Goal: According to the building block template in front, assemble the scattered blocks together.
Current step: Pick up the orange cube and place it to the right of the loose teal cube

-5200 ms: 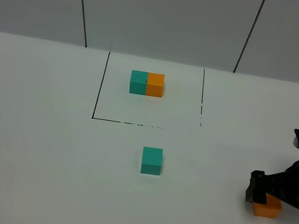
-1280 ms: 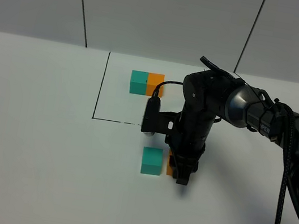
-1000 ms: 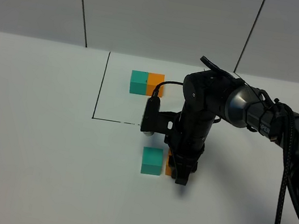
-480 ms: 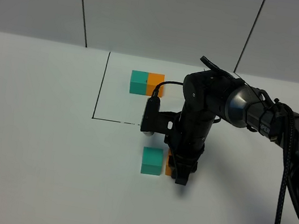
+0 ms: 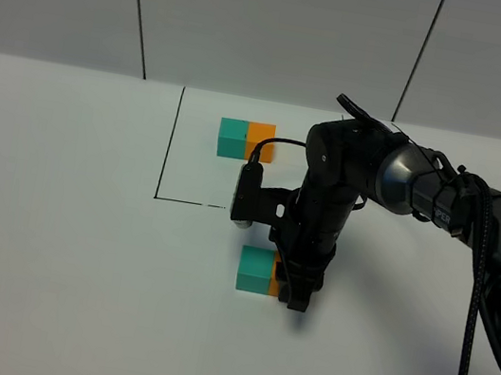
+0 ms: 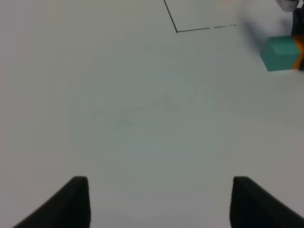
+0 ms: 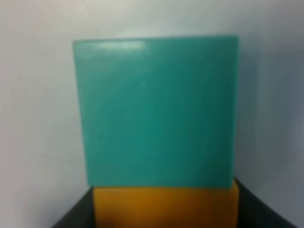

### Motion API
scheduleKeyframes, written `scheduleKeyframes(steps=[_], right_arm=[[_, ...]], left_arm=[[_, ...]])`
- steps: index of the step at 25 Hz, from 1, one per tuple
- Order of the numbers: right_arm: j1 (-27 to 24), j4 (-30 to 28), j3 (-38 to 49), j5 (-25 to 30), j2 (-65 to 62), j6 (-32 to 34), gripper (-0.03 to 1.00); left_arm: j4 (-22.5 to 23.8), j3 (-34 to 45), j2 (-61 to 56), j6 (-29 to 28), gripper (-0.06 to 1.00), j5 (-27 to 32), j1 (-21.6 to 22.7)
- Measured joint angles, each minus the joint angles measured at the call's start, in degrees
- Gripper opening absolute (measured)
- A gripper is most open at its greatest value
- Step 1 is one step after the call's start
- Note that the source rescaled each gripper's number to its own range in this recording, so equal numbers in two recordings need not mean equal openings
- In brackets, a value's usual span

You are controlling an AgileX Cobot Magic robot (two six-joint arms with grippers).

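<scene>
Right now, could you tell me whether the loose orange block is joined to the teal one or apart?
Joined: the orange block sits flush against the teal block, held in the right gripper.

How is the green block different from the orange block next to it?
The green block sits free and in full view; the orange block is pinched in the right end effector and mostly hidden by it. The green block is on the left, the orange on the right. They touch, and both rest on the white table.

Even bright light; faint shadows; right wrist view blurred.
</scene>
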Motion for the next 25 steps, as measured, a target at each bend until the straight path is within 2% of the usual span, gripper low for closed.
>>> scheduleKeyframes(steps=[22,24,25], right_arm=[[0.0,0.0,0.0,0.1,0.0,-0.6,0.01],[0.0,0.0,0.0,0.1,0.0,-0.6,0.04],[0.0,0.0,0.0,0.1,0.1,-0.6,0.08]], left_arm=[[0.0,0.0,0.0,0.0,0.34,0.0,0.0],[0.0,0.0,0.0,0.0,0.34,0.0,0.0],[0.0,0.0,0.0,0.0,0.34,0.0,0.0]])
